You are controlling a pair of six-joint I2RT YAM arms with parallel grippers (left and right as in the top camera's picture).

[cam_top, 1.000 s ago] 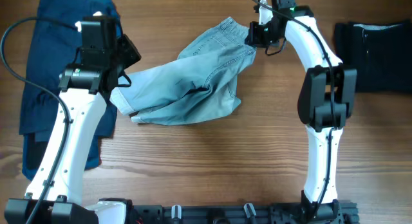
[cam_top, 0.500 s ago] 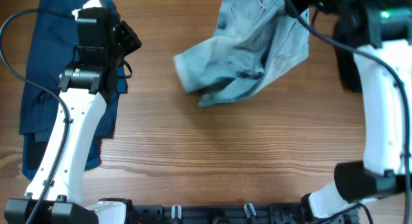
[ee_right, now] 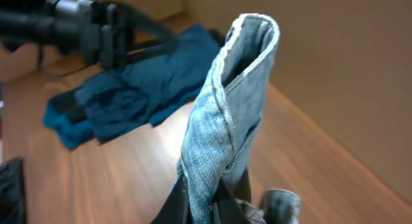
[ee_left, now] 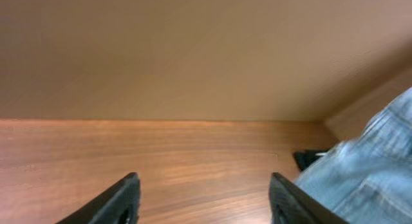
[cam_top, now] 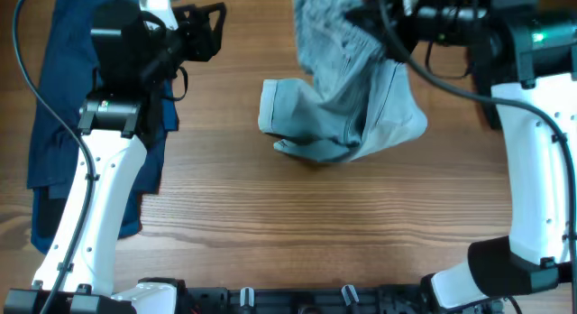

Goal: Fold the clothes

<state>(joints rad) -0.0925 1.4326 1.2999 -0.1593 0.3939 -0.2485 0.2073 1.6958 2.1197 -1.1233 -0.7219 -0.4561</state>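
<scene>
The right gripper (ee_right: 206, 201) was closed tight on a fold of the shorts (cam_top: 347, 106). A doubled denim edge stood up above its fingers, while the rest hung below it and bunched on the table (cam_top: 270, 233). The left gripper (ee_left: 205, 185) was spread wide with nothing between its fingers, the shorts lay off to its right and clear of it, and a navy garment (cam_top: 54, 106) lay behind and under its arm.
</scene>
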